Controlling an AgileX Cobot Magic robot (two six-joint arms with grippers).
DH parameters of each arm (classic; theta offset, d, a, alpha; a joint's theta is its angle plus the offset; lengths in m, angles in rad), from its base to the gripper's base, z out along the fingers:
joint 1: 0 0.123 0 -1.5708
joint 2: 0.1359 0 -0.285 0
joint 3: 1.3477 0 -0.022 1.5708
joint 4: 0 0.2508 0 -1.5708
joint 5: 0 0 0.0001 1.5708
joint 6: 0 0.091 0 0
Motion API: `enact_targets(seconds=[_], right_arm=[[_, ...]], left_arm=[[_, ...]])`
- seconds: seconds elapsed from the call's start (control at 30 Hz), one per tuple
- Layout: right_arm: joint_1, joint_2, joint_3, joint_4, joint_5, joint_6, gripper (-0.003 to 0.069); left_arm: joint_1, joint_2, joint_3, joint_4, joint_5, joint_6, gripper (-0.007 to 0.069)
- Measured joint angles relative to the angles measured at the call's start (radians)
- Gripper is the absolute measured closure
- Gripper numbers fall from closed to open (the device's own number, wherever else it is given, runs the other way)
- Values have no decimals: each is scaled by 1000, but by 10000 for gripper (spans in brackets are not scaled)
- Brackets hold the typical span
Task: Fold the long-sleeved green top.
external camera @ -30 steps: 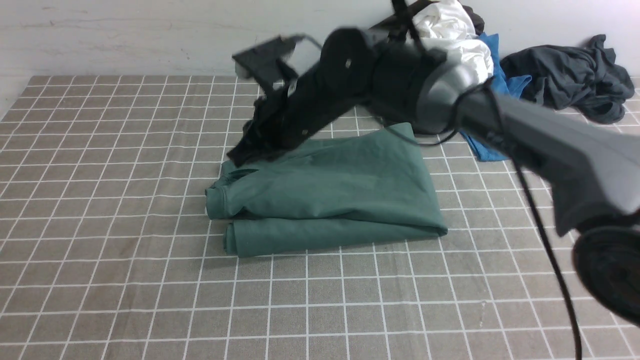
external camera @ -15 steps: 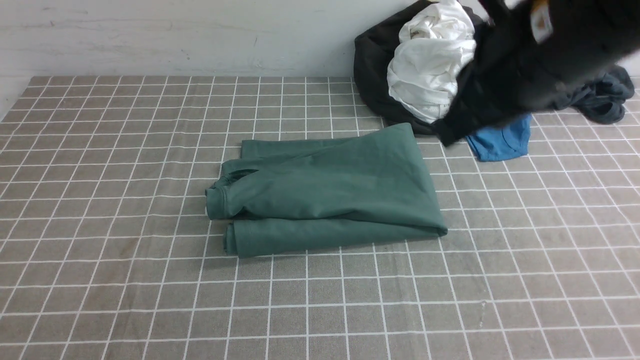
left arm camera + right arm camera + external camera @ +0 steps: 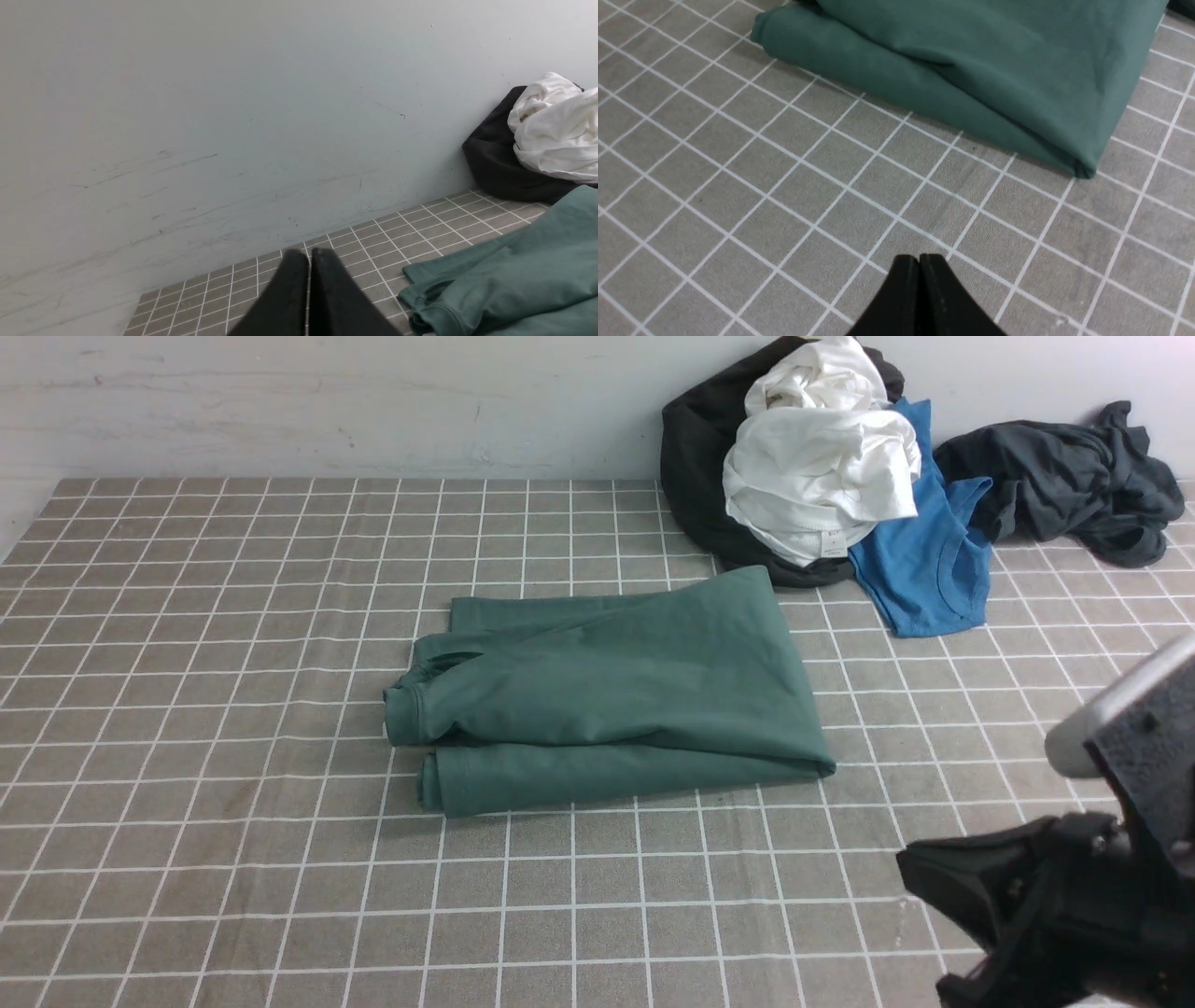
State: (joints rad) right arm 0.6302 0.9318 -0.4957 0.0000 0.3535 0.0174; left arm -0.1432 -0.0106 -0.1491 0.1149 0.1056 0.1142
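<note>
The top (image 3: 607, 700) lies folded in a compact block on the counter (image 3: 233, 896), so the left hand (image 3: 309, 254) and right hand (image 3: 920, 259) hang clear of it, each pressed together on nothing, the folding seemingly done.

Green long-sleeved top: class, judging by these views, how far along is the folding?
Done: the green long-sleeved top lies folded in a compact stack on the checked cloth. In hand: nothing; left gripper and right gripper are apart from it, fingers shut, empty. Left: seemingly nothing beyond tidying.
</note>
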Motion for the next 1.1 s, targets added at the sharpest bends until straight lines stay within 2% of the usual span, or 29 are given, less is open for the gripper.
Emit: enact_targets(seconds=[0.2, 0.37, 0.5, 0.6, 0.73, 0.77, 0.9, 1.1], right_arm=[[0, -7, 105, 0, 2, 0, 671], [0, -24, 159, -41, 140, 0, 671], [-14, -151, 233, -52, 174, 31, 671], [-43, -335, 302, -79, 118, 83, 671], [-137, -603, 382, -103, 31, 102, 671], [-143, -603, 382, -103, 31, 102, 671], [-343, -846, 493, -82, 10, 103, 671], [-554, -941, 519, -14, 3, 96, 671]], left_arm=[[0, 0, 0, 0, 0, 0, 631], [0, 0, 0, 0, 1, 0, 631], [0, 0, 0, 0, 1, 0, 631], [0, 0, 0, 0, 1, 0, 631], [0, 0, 0, 0, 1, 0, 631], [0, 0, 0, 0, 1, 0, 631], [0, 0, 0, 0, 1, 0, 631], [0, 0, 0, 0, 0, 0, 631]])
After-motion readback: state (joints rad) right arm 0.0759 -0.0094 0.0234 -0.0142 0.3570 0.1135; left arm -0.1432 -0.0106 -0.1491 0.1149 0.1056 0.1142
